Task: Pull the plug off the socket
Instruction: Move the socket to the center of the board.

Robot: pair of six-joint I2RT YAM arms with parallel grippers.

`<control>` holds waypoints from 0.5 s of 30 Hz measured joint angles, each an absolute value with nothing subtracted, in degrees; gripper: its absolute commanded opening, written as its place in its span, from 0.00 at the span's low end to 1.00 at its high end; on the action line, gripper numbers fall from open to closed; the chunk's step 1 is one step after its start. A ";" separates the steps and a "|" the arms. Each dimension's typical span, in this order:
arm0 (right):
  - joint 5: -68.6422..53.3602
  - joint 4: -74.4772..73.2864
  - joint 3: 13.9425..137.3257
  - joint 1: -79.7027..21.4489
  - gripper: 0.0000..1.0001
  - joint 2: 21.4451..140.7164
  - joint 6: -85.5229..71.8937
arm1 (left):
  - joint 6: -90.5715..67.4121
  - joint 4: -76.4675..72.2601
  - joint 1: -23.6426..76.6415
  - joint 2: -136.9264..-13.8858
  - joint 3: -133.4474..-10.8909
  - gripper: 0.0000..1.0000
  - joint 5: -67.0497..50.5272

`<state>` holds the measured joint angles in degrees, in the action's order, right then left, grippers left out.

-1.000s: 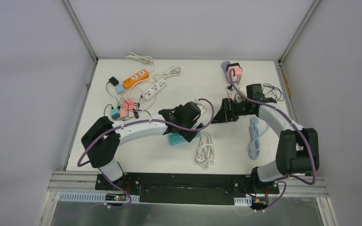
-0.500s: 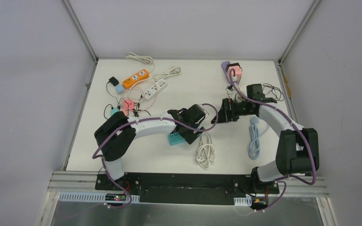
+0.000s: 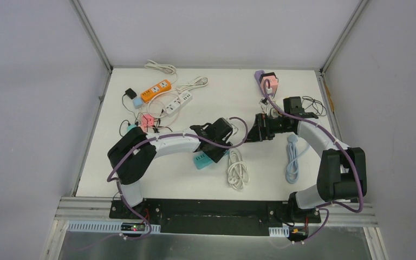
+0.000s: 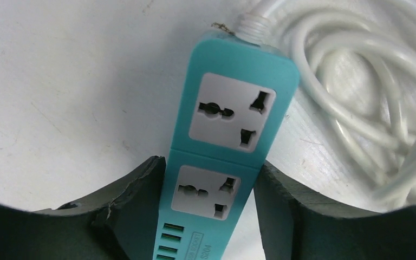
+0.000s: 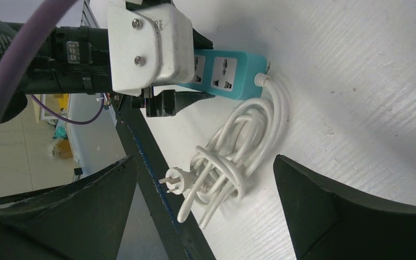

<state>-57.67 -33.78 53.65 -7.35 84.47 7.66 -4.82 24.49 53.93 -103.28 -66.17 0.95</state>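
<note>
your left tool (image 4: 210,164) is clenched across the teal power strip (image 4: 233,108), so press it flat on the bench (image 4: 59,81); the released right tool (image 5: 205,160) hovers past the strip's cord end.

Bright, even overhead light with soft shadows

The white bench (image 3: 168,184) is evenly lit. In the left wrist view the teal power strip (image 4: 233,124) is crisp, while the dark left fingers (image 4: 124,216) at 6 o'clock blur. The right fingers (image 5: 346,216) at 5 o'clock look equally soft.

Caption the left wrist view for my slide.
Teal strip pinched by left claw, sockets empty, white cord coiled beside.
</note>
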 measured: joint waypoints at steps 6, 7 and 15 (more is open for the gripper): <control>-57.67 -33.80 53.65 -7.31 1.00 84.47 7.77 | -8.12 22.87 51.35 -98.89 -60.86 0.32 0.75; -57.67 -33.80 53.65 -7.31 1.00 84.47 7.84 | -8.58 22.98 50.72 -97.84 -59.83 0.26 0.69; -57.67 -33.95 53.65 -7.31 1.00 84.49 7.90 | -14.70 24.73 42.24 -82.74 -47.83 0.02 1.96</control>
<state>-57.67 -33.95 53.65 -7.31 84.49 7.90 -14.70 24.73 42.24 -82.74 -47.83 1.96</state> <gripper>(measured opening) 0.996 0.541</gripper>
